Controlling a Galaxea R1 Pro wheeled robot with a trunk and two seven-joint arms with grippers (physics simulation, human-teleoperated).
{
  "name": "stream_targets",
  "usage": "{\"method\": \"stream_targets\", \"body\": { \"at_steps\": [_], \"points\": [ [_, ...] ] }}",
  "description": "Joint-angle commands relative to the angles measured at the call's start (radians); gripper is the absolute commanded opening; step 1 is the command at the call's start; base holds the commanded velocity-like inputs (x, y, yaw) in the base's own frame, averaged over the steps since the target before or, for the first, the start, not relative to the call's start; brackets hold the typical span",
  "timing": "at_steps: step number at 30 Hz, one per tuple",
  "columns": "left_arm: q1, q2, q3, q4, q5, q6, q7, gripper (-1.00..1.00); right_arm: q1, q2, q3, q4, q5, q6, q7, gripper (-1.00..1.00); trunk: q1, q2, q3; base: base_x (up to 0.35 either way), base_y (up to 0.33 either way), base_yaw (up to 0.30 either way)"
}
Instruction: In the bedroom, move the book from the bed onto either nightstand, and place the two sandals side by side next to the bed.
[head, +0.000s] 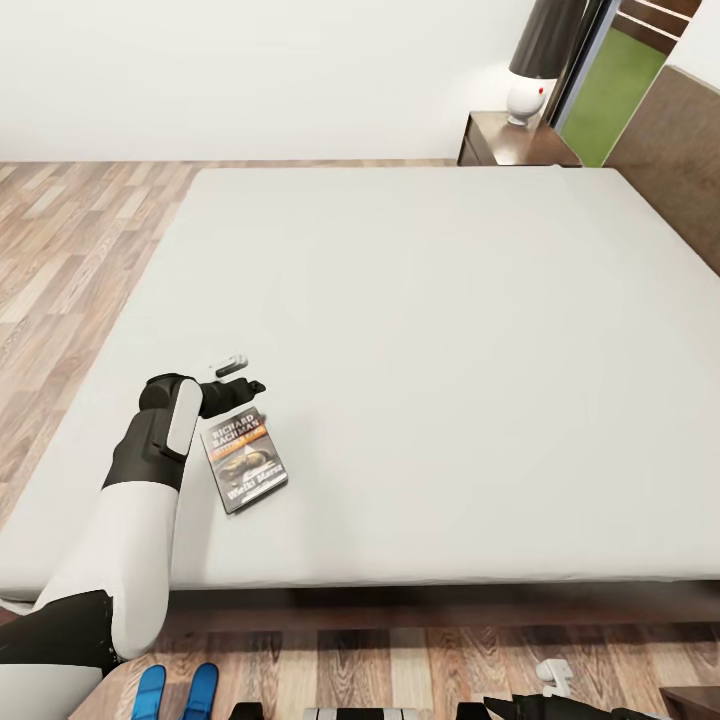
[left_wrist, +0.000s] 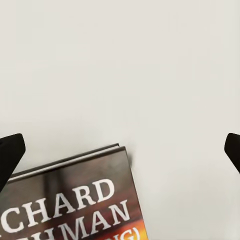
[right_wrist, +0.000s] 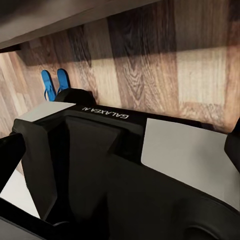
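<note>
Blue sandals paired on floor beside bed, below left arm. Left gripper spread wide, hovering over mattress; book flat just below fingertips, untouched. Right gripper low over floor, spread, empty. Nightstand far beyond.

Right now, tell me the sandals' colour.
Bright blue; the sandals show best in the right wrist view.

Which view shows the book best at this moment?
The head view: the whole book lies flat on the bed near its foot edge, just beside the left gripper. The left wrist view shows its top corner and part of the author lettering close up.
</note>
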Motion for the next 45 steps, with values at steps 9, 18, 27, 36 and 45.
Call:
{"method": "stream_targets", "body": {
  "at_steps": [9,18,27,36,45],
  "points": [
    [-0.001,-0.001,0.003,-0.001,0.011,0.004,0.01,1.0,0.0,-0.001,0.004,-0.001,-0.01,0.01,0.002,1.0,0.0,0.0,-0.001,0.0,0.0,0.0],
    [0.002,0.001,0.011,-0.001,0.011,0.003,0.01,1.0,0.0,-0.001,0.004,-0.001,-0.01,0.01,0.002,1.0,0.0,0.0,-0.001,0.0,0.0,0.0],
    [0.005,0.001,0.098,-0.001,0.01,-0.006,0.01,1.0,0.0,-0.001,0.004,-0.001,-0.01,0.01,0.002,1.0,0.0,0.0,-0.001,0.0,0.0,0.0],
    [0.008,0.001,0.105,0.001,0.009,-0.038,0.01,1.0,0.0,-0.001,0.004,-0.001,-0.01,0.01,0.002,1.0,0.0,0.0,-0.001,0.0,0.0,0.0],
    [0.009,0.001,0.105,0.002,0.009,-0.039,0.011,1.0,0.0,-0.001,0.004,-0.001,-0.01,0.01,0.002,1.0,0.015,-0.028,-0.013,0.0,0.0,0.0]
  ]
}}
